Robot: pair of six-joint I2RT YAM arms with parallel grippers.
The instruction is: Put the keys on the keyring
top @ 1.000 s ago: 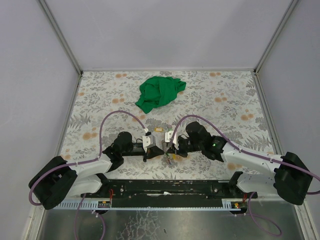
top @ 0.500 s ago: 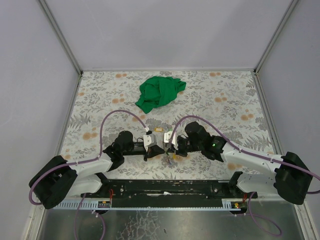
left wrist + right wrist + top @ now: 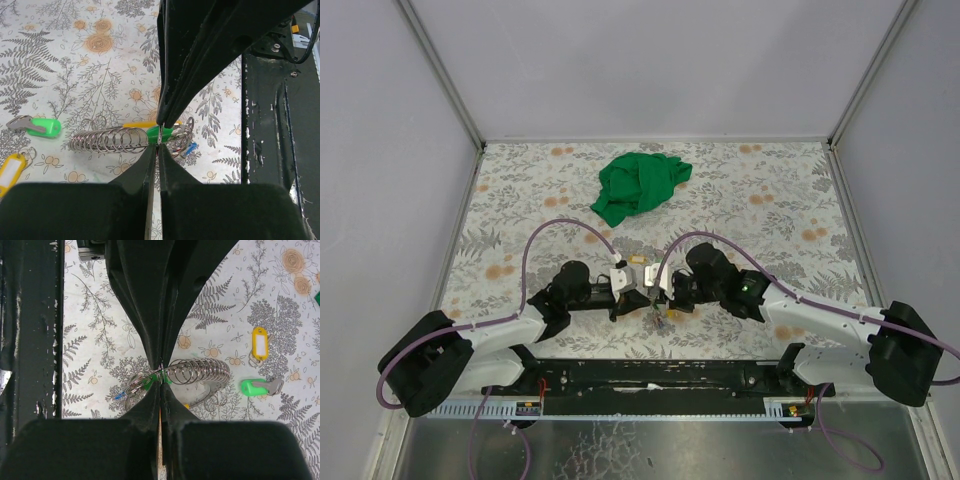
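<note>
Above the tabletop (image 3: 520,200), the left end effector (image 3: 158,150) and right end effector (image 3: 160,388) have edged closer and meet tip to tip. Both are clenched on the keyring (image 3: 110,140), whose stretched coil lies just beside them. A green key (image 3: 37,126) lies loose, apart.

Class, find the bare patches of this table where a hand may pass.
Free: table left and right of the green cloth, out to its edges. Crowded: near centre, where left gripper and right gripper meet over the keyring and keys.

Floral table (image 3: 770,230), pale grey walls (image 3: 650,70)
</note>
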